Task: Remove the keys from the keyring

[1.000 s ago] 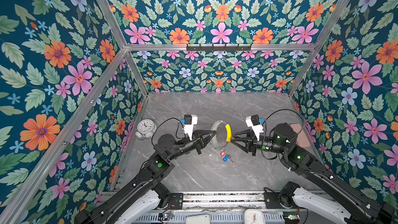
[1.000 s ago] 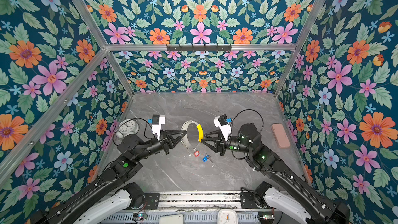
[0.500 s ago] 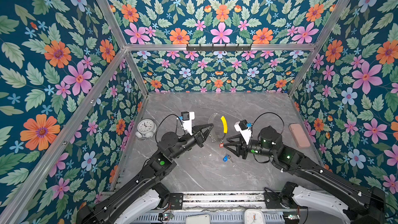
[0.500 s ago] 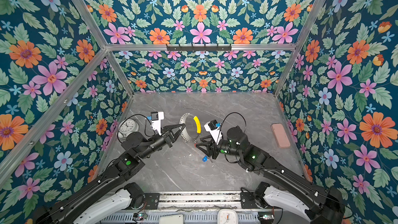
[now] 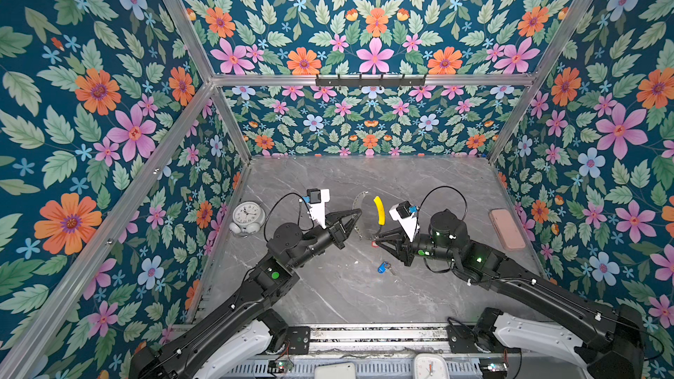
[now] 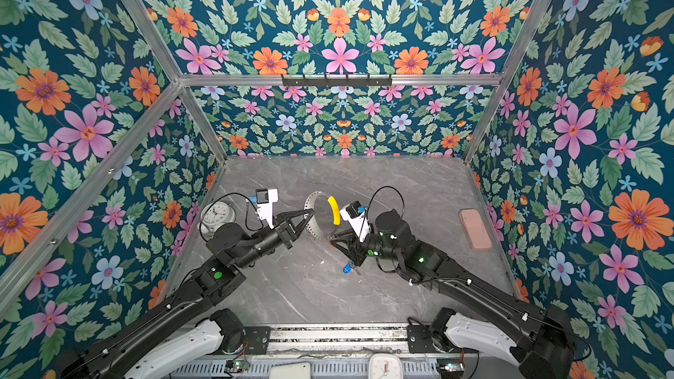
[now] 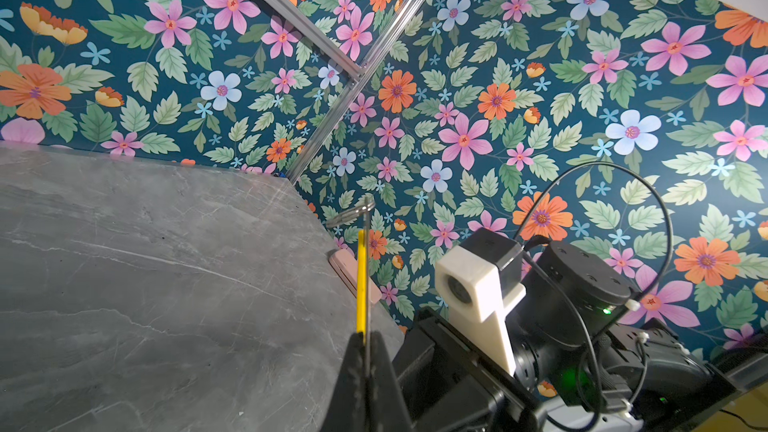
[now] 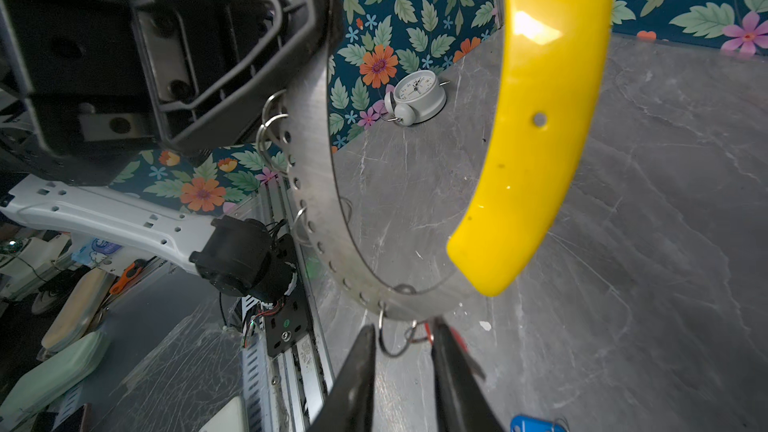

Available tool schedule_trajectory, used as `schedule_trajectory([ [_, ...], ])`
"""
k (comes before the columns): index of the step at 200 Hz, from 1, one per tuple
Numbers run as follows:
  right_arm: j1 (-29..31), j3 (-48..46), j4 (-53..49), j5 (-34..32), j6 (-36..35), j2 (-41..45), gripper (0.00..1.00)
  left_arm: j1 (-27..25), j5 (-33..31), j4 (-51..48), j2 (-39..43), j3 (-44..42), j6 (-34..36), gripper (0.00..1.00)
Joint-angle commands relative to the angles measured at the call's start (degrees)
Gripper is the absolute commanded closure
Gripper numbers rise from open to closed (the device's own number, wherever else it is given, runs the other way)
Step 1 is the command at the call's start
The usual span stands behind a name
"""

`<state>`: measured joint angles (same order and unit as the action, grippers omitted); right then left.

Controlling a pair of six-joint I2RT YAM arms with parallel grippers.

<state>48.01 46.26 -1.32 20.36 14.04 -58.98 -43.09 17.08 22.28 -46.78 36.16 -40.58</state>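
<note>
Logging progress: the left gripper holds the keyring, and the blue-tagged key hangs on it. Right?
Not quite. The left gripper holds the keyring, but the blue-tagged key lies on the table, off the ring; both top views show it.

The matte-black left arm (image 5: 233, 308) and right arm (image 5: 529, 282) share white base shells (image 5: 237, 344), green indicator lights (image 5: 274, 274), looping black cables (image 5: 443, 187) and white wrist-camera mounts (image 5: 320, 213).

- Teal wallpaper walls (image 5: 372, 23) printed with pink, orange and pale-blue flowers enclose three sides.
- Silver aluminium frame bars (image 5: 255, 80) run along their joints.
- Black hook rail (image 5: 370, 81) on the back bar.
- Grey marble-patterned surface (image 5: 328, 286), evenly lit.
</note>
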Motion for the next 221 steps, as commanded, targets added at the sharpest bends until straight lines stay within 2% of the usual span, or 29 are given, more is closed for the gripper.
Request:
schedule_trajectory([
  [1,0.2,0.5,0.6,-0.1,-0.9,-0.1,0.8,0.0,0.7,2.8,0.0,0.1,-0.5,1.0],
  [71,0.6,0.9,0.5,0.5,-1.4,-0.5,0.91,0.1,0.7,2.9,0.0,0.0,-0.7,1.0],
  [98,0.8,1.1,0.3,0.2,-1.7,-0.5,1.0,0.0,0.5,2.9,0.0,-0.1,-1.0,1.0],
  [163,2.8,1.9,-1.9,-6.4,-4.1,0.0,1.0,0.1,-4.0,-0.2,1.1,0.0,-2.8,1.0],
  [221,4.4,2.6,-2.6,-9.7,-5.6,0.5,1.0,0.1,-6.6,-2.9,1.0,0.5,-3.3,1.0],
])
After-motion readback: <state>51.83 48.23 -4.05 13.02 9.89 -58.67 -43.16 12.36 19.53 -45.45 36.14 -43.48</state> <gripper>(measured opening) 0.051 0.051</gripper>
